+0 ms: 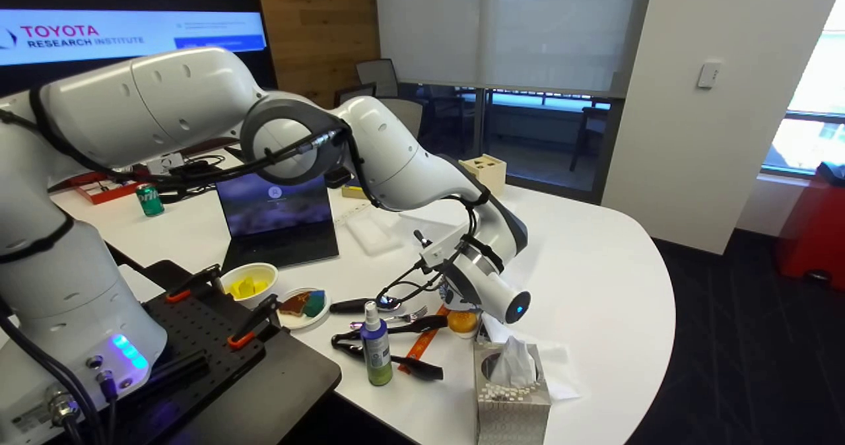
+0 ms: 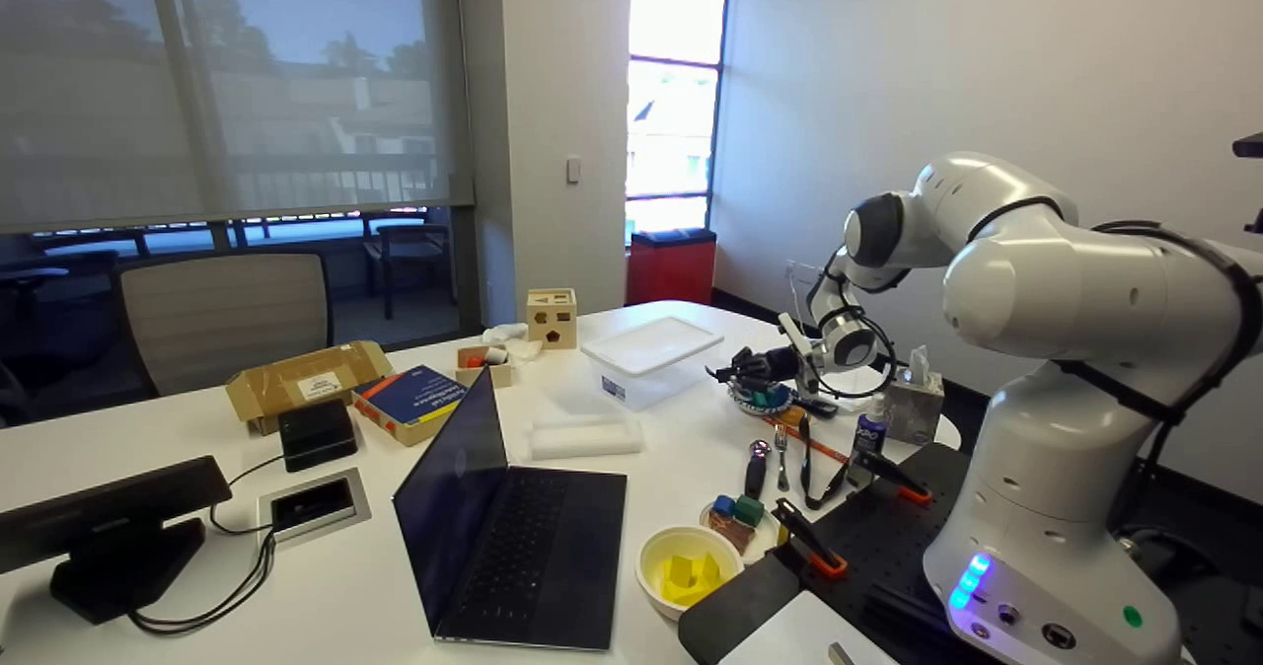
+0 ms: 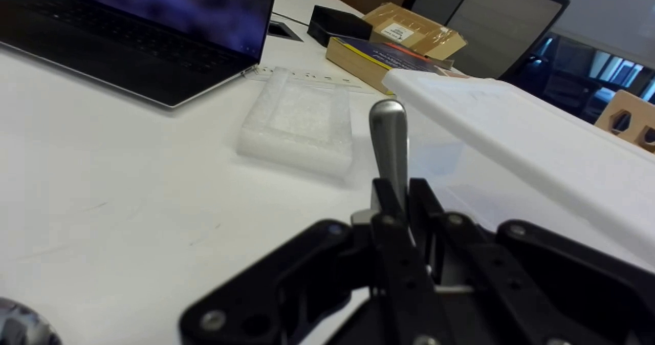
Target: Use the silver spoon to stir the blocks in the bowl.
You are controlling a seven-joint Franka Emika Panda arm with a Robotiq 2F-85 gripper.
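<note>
Wrist view: gripper point(image 3: 402, 194) clamped on spoon point(image 3: 389, 137); in an exterior view, bowl point(image 2: 758, 410) holds blocks point(image 2: 765, 399)

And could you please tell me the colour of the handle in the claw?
Silver; the handle shows best in the wrist view.

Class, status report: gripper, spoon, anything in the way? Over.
Gripper shut on spoon. Blue bowl underneath, contents partly hidden. Lidded box close by, may obstruct.

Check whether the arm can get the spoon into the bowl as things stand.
Probably yes: the gripper holds the spoon and, in an exterior view, appears just above the bowl, whose top looks uncovered. The spoon's scooping end can't be made out, though.
</note>
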